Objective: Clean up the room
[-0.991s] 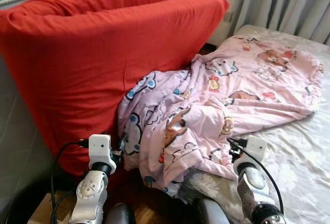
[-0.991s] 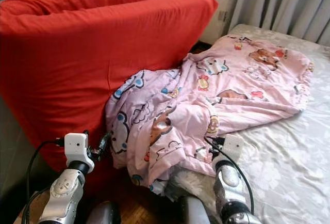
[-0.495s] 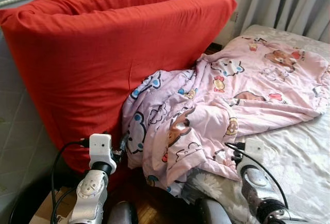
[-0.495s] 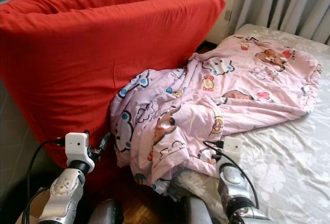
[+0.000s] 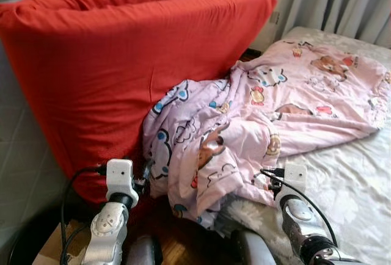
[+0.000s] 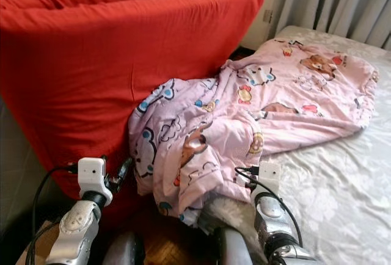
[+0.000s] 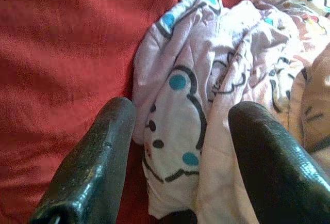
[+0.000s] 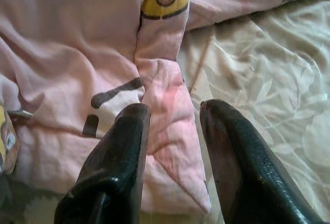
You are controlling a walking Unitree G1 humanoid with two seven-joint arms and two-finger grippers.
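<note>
Right gripper (image 8: 170, 146): fingers spread, straddling a fold of the pink blanket (image 5: 275, 112), apparently not yet clamped.
Left gripper (image 7: 180, 146): spread wide before the blanket's overhanging corner.
Blanket: crumpled across the bed (image 5: 360, 179), against the red cushion (image 5: 110, 76).
Progress: tidying barely begun; blanket unfolded.

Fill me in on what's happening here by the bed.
The robot stands at the bed's edge facing a crumpled pink cartoon-print blanket that spills off the pale floral bedsheet and bunches against a big red cushion. Both claws are open and holding nothing. The left claw points at the blanket's fold beside the cushion. The right claw straddles a corner of the blanket's edge on the sheet, apparently lining up a grab.
</note>
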